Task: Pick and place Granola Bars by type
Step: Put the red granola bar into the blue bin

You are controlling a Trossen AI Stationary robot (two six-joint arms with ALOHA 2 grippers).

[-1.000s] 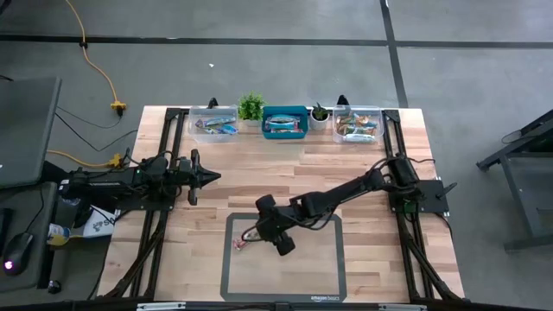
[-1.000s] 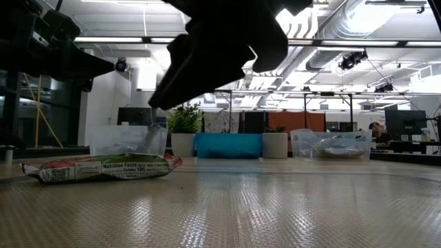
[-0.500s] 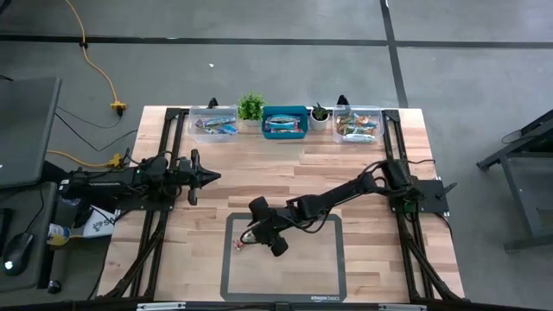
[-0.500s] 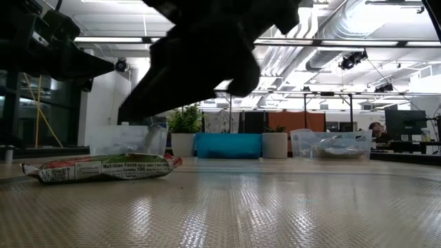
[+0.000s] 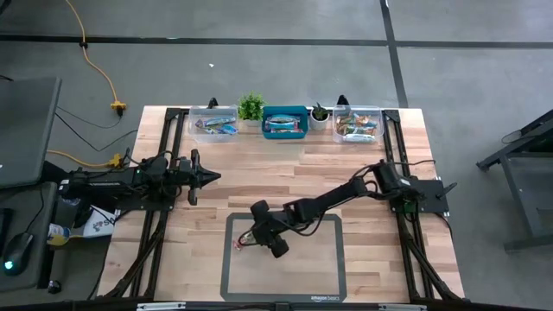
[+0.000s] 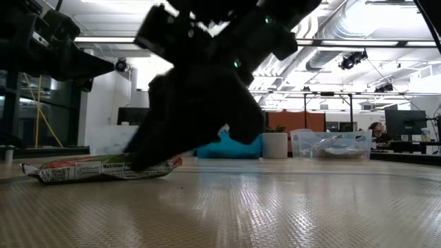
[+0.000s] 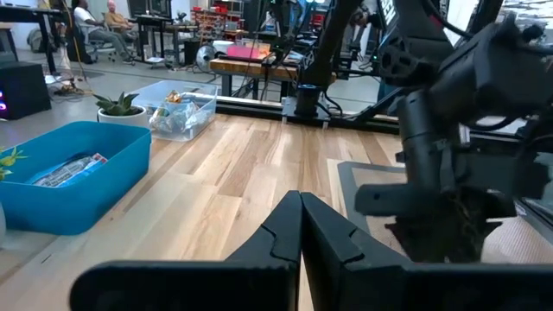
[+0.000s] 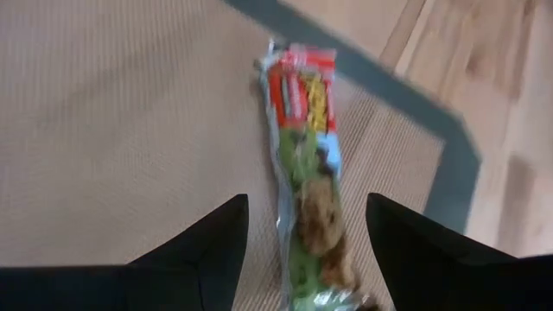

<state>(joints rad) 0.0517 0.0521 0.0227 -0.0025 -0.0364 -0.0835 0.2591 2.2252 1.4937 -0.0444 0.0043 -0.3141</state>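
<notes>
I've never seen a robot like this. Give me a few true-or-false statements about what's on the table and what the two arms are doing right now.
1. The right pincer is open, one finger on each side of a red-and-green wrapped granola bar on the mat. True.
2. The left pincer grips a bar. False: it is shut, holding nothing, waiting at the left side.
3. The blue plastic bin sits between two clear bins. True.
4. The blue bin is empty. False: wrapped bars lie in it.
</notes>
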